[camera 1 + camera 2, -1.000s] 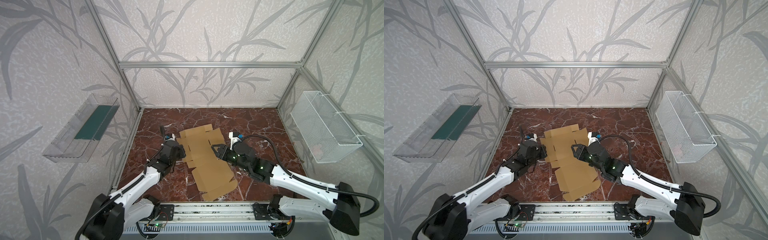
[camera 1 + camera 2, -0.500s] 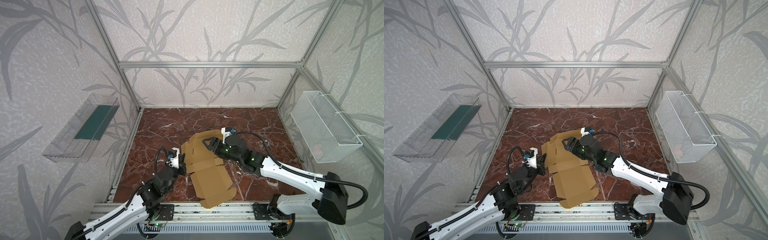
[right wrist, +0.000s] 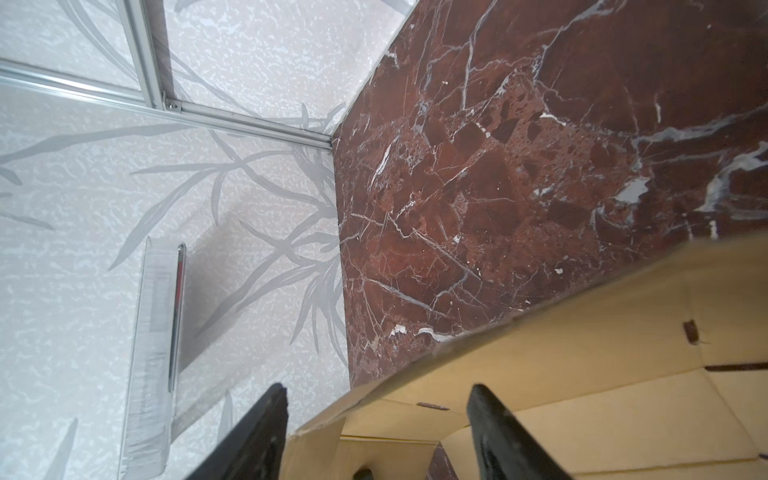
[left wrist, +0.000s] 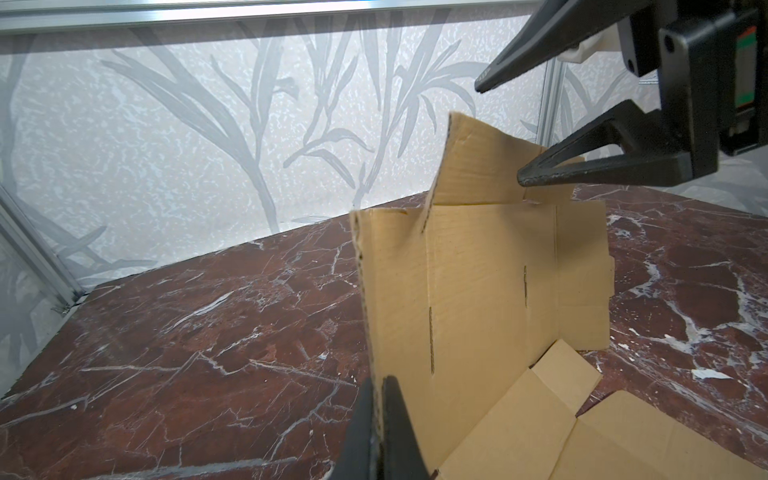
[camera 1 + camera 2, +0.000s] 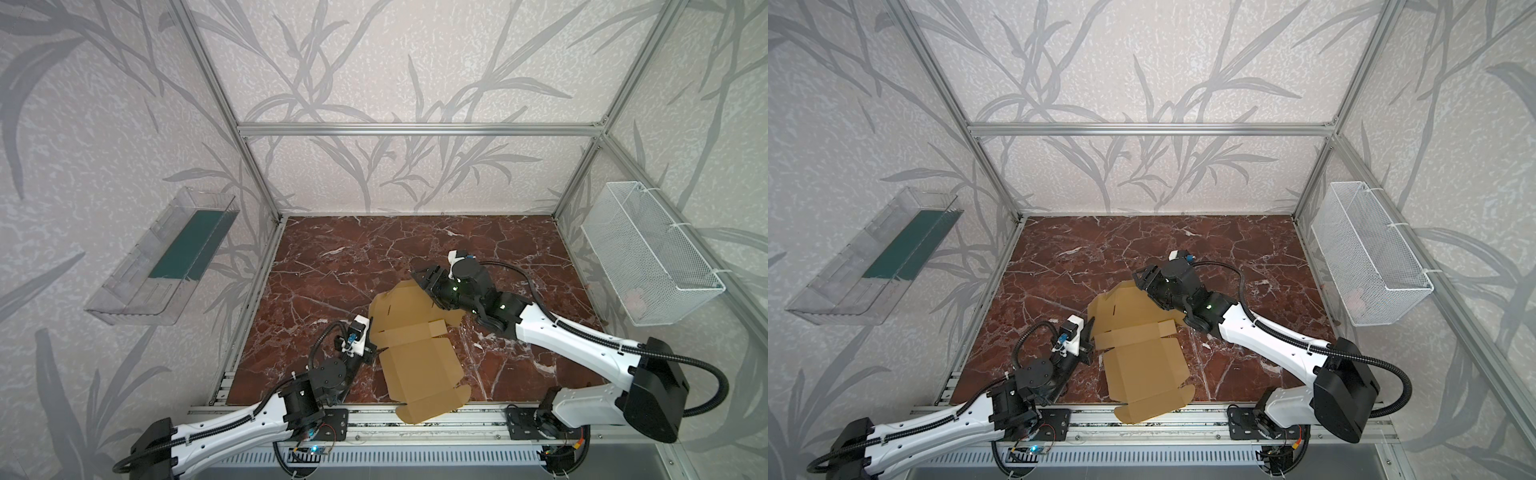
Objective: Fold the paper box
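The paper box [image 5: 419, 361] [image 5: 1142, 361] is a tan die-cut cardboard sheet on the marble floor. Its near end hangs over the front rail and its far panel is tilted up. My left gripper [image 5: 371, 347] [image 5: 1090, 332] [image 4: 379, 380] is shut on the left edge of that raised panel [image 4: 478, 299]. My right gripper [image 5: 419, 278] [image 5: 1140, 278] [image 3: 376, 392] is open at the sheet's far top corner. The corner flap [image 3: 582, 353] stands between its spread fingers without being clamped. In the left wrist view the right gripper [image 4: 498, 135] has its lower finger against the flap's edge.
A clear plastic bin [image 5: 166, 257] hangs on the left wall and a white wire basket [image 5: 648, 266] on the right wall. The aluminium rail [image 5: 478, 411] runs along the floor's front edge, under the sheet's overhanging end.
The left arm has drawn back toward the front, dragging the sheet over the rail. The right gripper moved to the sheet's far corner, and the far panel has tilted up.
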Motion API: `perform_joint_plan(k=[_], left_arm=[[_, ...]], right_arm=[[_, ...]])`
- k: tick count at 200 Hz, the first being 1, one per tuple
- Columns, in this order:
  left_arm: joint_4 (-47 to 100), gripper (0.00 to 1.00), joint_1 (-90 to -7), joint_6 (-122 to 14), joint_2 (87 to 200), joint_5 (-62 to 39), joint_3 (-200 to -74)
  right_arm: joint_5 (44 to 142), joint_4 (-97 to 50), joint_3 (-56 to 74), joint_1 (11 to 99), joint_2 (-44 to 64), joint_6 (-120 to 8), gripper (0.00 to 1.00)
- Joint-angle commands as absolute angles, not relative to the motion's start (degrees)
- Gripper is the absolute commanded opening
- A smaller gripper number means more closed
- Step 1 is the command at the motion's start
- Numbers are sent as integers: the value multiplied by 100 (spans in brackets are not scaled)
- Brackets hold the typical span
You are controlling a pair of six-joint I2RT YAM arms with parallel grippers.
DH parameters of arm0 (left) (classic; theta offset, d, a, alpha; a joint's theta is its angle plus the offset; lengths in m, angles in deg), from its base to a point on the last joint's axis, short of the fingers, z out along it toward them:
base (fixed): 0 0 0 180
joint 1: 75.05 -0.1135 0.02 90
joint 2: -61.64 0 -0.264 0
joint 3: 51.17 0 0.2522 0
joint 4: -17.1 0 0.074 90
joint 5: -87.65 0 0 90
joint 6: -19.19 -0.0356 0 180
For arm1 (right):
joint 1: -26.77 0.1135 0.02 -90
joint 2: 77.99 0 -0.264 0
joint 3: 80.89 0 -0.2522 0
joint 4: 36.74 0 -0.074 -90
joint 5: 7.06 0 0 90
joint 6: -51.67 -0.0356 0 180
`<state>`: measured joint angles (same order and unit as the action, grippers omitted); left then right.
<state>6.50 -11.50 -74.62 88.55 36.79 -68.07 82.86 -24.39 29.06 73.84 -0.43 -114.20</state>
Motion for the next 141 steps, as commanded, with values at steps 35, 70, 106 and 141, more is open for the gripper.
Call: perform_joint_plan(k=[35, 70, 106, 141], left_arm=[[260, 0, -1006, -7818, 8834, 4019, -6748], [203, 0, -925, -7827, 8840, 4114, -6690], [126, 0, -868, -7841, 8851, 4205, -6648], [89, 0, -851, -7808, 8856, 4202, -6627]], right_arm=[[8450, -2651, 3047, 7320, 83, -11574, 55], [8642, -2807, 3121, 7308, 155, -11658, 47], [8593, -2916, 3291, 7310, 101, -11671, 38], [8607, -3222, 3480, 7309, 164, -11774, 27]])
